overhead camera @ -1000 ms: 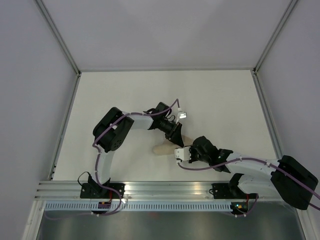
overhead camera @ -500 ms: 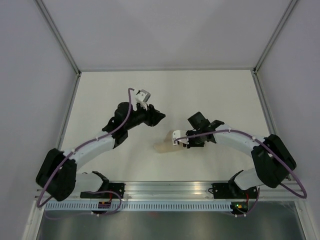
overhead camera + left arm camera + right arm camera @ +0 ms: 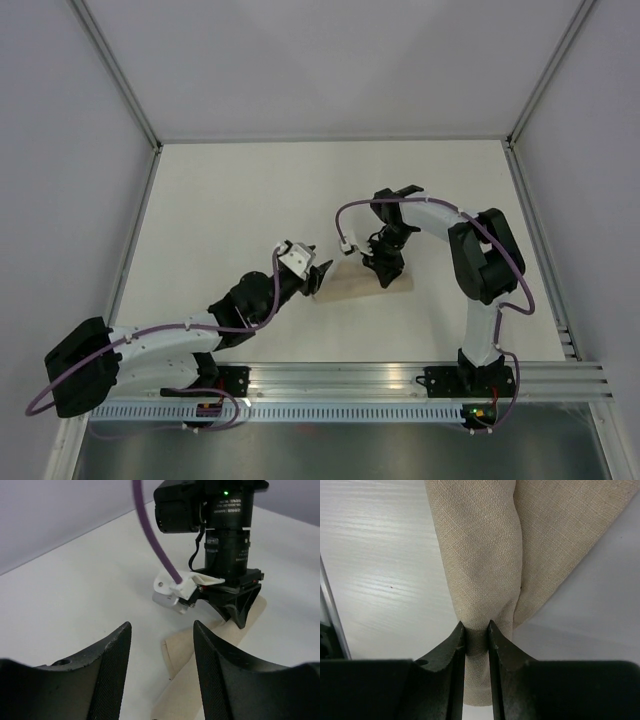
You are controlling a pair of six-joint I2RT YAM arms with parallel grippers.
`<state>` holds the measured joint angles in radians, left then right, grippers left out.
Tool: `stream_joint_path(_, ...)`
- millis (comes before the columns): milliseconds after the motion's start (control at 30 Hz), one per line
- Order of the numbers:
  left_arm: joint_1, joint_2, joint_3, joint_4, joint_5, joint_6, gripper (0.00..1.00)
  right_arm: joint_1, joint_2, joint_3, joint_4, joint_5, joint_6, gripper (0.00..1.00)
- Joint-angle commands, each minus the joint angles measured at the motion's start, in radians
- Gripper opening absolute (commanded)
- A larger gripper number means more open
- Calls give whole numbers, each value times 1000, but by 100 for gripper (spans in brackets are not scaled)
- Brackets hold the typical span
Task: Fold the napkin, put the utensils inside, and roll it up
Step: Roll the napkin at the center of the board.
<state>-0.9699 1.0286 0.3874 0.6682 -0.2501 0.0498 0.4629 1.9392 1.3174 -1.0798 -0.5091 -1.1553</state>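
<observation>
The beige napkin (image 3: 345,285) lies rolled into a narrow bundle on the white table, a little in front of its middle. My right gripper (image 3: 386,272) comes down on the roll's right part. In the right wrist view the right gripper (image 3: 477,639) is shut on a fold of the napkin (image 3: 485,555). My left gripper (image 3: 318,274) is open above the roll's left end. In the left wrist view the left gripper (image 3: 162,626) is held above the napkin's end (image 3: 192,677), with the right gripper (image 3: 235,605) just beyond. No utensils are in view.
The white table (image 3: 220,200) is walled by grey panels at the back and on both sides. An aluminium rail (image 3: 330,378) runs along the near edge with both arm bases. The right arm's elbow (image 3: 485,255) arches right of the napkin.
The left arm raised its gripper and now reaches from the near left to above the roll's left end. The right arm swung round to the back right and closed on the napkin.
</observation>
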Motion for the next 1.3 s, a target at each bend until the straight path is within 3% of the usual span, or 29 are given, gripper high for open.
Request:
stream_joint_path(0,-85,54,2,136,-164,202,58,-3,133,22,-109,-34,-70,19)
stream_joint_path(233,-193,385,139,81,-144,381,62,-15,260,129,-180,-48,-78,21)
stream_joint_path(533,-199,599,295,-97,98,354,70,-44,334,209,-204,-43,-61,27)
stream_joint_path(800,-158,636,358,-268,307,271,70,-50,359,258,-209,-43,-43,36)
stream_joint_path(933,-139,640,360,-297,305,269,70,-52,365,272,-206,-43,-35,42)
stream_joint_path(1267,-63,702,380,-272,307,234,66,-66,311,278,-163,-87,3,44)
